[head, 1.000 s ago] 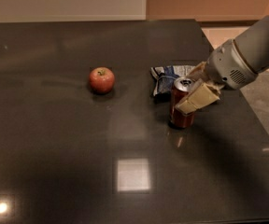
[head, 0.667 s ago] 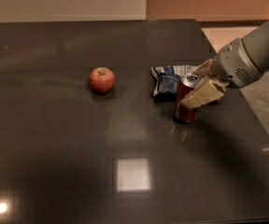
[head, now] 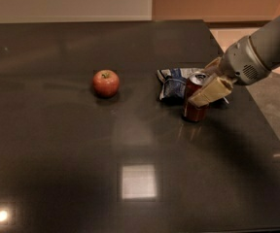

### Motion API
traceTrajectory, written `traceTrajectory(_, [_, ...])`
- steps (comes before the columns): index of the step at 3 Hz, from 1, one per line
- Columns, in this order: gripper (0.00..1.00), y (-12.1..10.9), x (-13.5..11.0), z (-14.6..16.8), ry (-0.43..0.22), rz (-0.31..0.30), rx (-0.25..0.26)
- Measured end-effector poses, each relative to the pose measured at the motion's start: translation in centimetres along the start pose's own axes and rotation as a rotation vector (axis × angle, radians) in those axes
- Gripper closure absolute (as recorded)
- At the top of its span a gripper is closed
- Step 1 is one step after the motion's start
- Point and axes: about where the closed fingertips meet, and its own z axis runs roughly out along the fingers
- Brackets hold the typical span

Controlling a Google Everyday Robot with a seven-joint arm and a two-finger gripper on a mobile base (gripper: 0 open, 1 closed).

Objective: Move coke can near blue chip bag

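Gripper (head: 204, 85): reaching in from the right on the grey arm (head: 261, 50) and opening around the coke can's upper half; the pale near finger is crossing the can's front.
Coke can: standing upright at the right of the dark table (head: 57, 154), at mid-depth; its base is looking seated on the surface, though contact is hard to confirm.
Can vs gripper: sitting between the fingers, with its silver top showing just left of the near finger and its red lower half hanging out below.
Blue chip bag (head: 173, 84): lying crumpled just left of and slightly farther than the can; the edges are looking like they are touching or nearly so.
Apple (head: 105, 83): sitting well to the left, not getting involved.
Progress (judgement): placement is looking about done, with the release under way.
Risk 1: the can is risking tipping if the fingers are opening unevenly or the arm is pulling back sideways while one pad is dragging.
Risk 2: the can is risking shoving or riding onto the bag if the gripper is pushing any farther left.
Risk 3: the can is risking dropping and rocking if its base is actually hovering at release.
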Motion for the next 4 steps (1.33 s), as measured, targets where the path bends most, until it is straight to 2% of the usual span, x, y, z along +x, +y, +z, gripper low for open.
traceTrajectory(2, [0.12, -0.54, 0.18, 1.05, -0.009, 0.016, -0.031])
traceTrajectory(3, [0.0, -0.48, 0.1, 1.18, -0.009, 0.015, -0.033])
traceTrajectory(4, [0.0, -0.48, 0.1, 1.18, -0.009, 0.015, -0.033])
